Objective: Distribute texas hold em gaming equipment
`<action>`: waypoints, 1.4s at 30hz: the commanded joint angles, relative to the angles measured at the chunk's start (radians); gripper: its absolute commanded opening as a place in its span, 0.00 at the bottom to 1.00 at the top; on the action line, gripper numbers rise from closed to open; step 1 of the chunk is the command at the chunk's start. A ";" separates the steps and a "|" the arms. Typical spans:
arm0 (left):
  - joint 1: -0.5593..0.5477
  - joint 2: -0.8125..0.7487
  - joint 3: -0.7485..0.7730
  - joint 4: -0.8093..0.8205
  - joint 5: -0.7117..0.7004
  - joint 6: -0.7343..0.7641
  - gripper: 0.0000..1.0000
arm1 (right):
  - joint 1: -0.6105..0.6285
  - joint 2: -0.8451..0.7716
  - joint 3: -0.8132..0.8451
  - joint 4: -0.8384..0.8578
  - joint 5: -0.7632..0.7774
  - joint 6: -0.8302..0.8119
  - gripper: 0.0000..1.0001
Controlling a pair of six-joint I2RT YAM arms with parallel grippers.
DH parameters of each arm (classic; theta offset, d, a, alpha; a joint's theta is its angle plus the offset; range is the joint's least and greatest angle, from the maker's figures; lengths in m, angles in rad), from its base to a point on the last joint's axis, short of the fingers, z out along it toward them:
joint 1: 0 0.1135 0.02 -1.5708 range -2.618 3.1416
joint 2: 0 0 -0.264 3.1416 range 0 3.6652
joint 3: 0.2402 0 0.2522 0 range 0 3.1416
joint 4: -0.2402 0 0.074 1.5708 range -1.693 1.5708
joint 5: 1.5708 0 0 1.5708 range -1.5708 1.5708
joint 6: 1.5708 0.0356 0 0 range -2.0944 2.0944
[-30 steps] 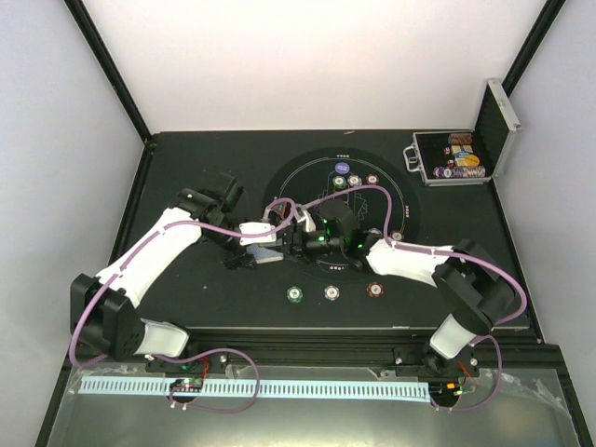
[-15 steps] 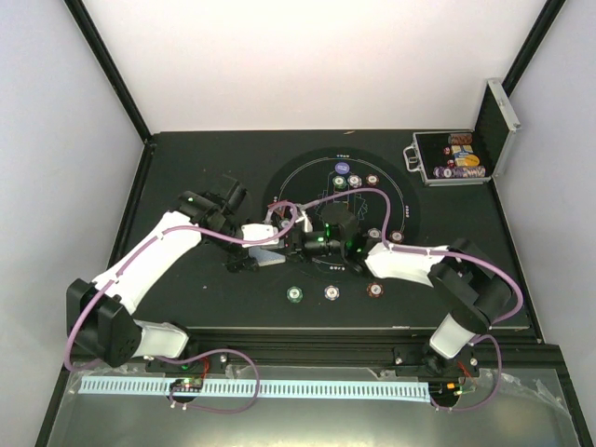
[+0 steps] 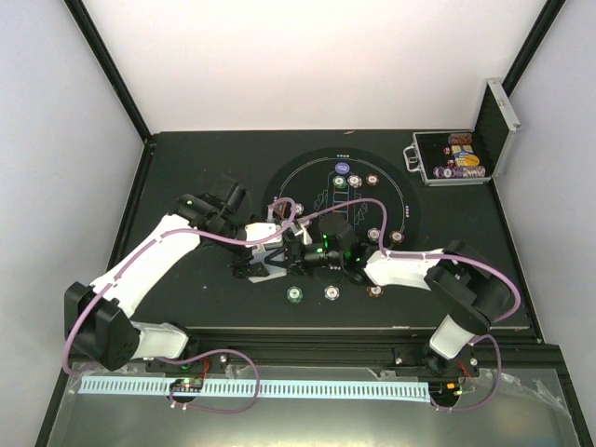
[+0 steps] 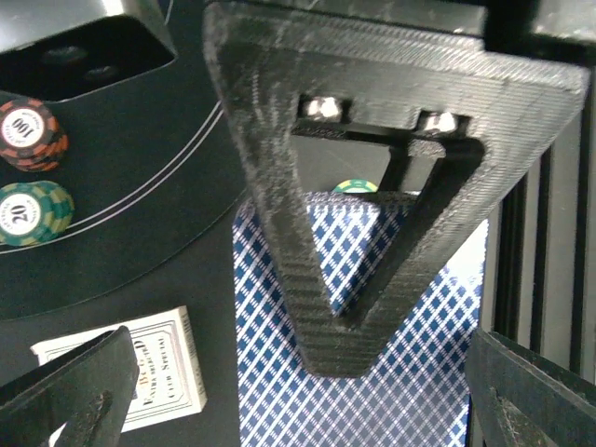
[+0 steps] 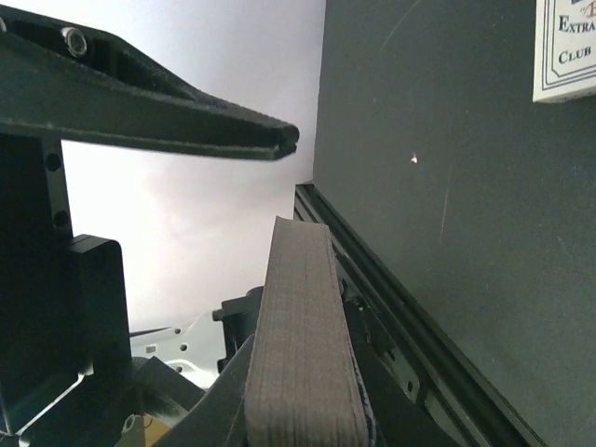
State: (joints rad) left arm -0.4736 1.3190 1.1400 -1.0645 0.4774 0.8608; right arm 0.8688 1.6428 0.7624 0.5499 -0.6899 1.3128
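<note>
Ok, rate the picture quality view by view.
Top external: the white back wall is nearly blown out, and the dark table hides detail. Left wrist: the deck of cards is crisp but washed out at its right edge; the chips are readable. Right wrist: the left half is overexposed white, and the deck's close edge is slightly soft.

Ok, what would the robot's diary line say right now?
left pincer: open, straddling card deck | right pincer: shut on card deck | card box: lying nearby
</note>
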 commanded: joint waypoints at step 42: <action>-0.022 -0.105 -0.105 0.119 0.062 0.006 0.35 | 0.038 -0.013 0.071 -0.060 0.088 0.003 0.01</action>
State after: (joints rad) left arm -0.4858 1.2270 0.9947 -0.9607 0.5034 0.8623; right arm 0.8970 1.6226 0.8078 0.5060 -0.6338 1.3262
